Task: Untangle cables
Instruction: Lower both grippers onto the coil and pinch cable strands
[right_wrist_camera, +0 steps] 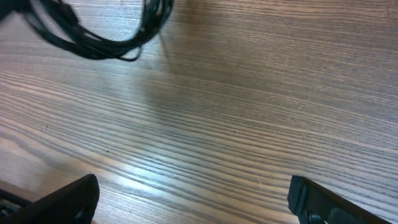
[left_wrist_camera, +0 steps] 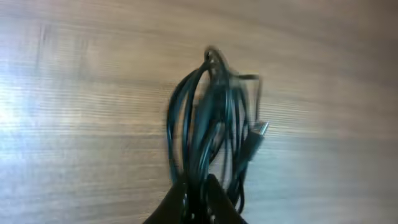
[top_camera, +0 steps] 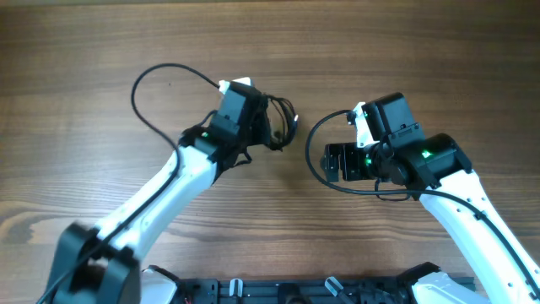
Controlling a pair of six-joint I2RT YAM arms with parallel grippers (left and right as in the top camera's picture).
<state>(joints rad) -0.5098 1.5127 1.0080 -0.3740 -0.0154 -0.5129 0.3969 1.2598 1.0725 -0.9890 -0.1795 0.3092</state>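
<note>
Slightly glossy black cables [left_wrist_camera: 214,106] over a smooth, grained wooden table [right_wrist_camera: 249,112].

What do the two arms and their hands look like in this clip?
They match. The left arm and right arm have white tapered links, black joint housings with green lights, and a white block at the wrist. A black wire loops free off each arm. The left hand and right hand are black, with flat dark fingers.
</note>
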